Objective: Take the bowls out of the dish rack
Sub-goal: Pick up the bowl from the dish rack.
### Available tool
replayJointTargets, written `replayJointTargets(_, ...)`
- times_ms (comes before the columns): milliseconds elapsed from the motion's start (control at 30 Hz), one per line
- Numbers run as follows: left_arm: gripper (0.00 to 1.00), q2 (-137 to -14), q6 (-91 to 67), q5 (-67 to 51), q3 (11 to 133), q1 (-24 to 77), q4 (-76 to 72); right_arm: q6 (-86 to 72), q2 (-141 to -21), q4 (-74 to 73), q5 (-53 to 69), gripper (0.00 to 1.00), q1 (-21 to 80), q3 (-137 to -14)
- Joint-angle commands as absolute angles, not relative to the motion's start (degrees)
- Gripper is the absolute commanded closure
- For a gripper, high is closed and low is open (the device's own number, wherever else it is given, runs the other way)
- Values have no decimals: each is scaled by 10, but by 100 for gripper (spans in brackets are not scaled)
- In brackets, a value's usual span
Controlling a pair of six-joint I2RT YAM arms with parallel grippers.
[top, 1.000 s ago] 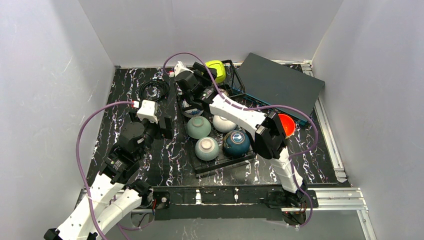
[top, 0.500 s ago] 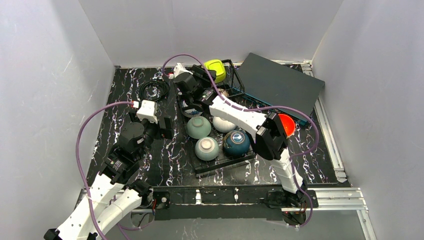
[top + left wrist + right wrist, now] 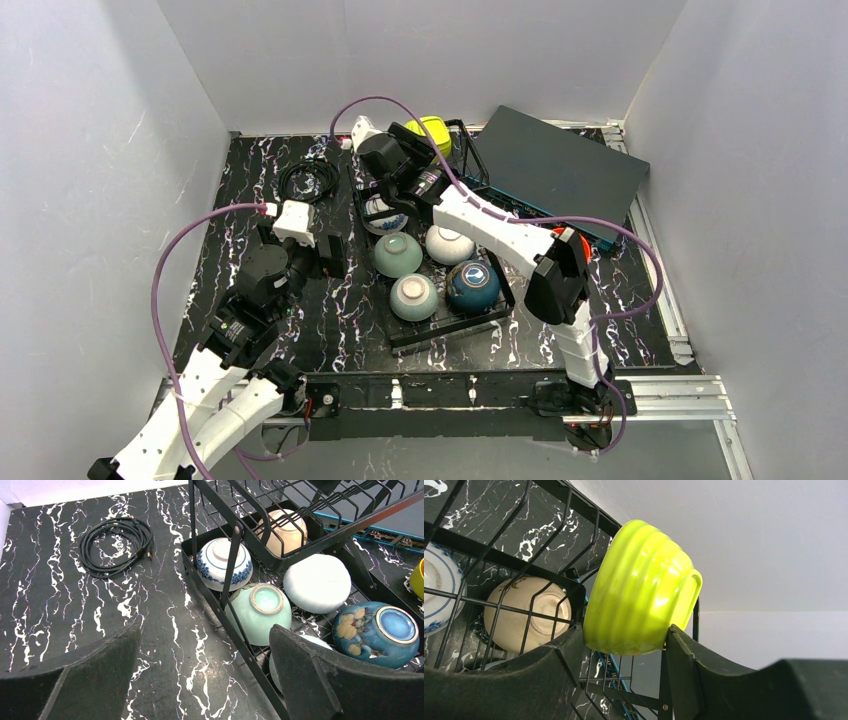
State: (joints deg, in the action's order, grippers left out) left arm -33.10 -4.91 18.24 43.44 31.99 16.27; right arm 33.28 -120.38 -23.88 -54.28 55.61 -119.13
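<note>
The right end effector (image 3: 624, 632) grips the lime green bowl (image 3: 639, 585) by both sides at the dish rack's (image 3: 235, 530) raised far end. The left end effector (image 3: 205, 630) hangs wide open, empty, beside the rack's left edge.

Overhead camera looked down from behind on the whole table (image 3: 330, 310); left wrist faced the rack (image 3: 232, 565) obliquely; right wrist sat close beside the lime bowl (image 3: 639, 590); both shared the beige bowl (image 3: 282, 530) (image 3: 526, 615).
</note>
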Motion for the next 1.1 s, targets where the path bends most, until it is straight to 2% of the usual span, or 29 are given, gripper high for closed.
replayJointTargets(0,2,-323,-44,193,427,316,152,297,-1153,-255,-513,60,557,-1201)
replayJointTargets(500,2,-320,-46,186,428,316,154,194,-1046,-272,-408,72,545,-1142)
replayJointTargets(800,2,-332,-53,177,433,316,153,89,-922,-218,-292,75,507,-1011)
replayJointTargets(1067,2,-367,-89,127,497,316,184,-2,-820,-128,-216,77,471,-877)
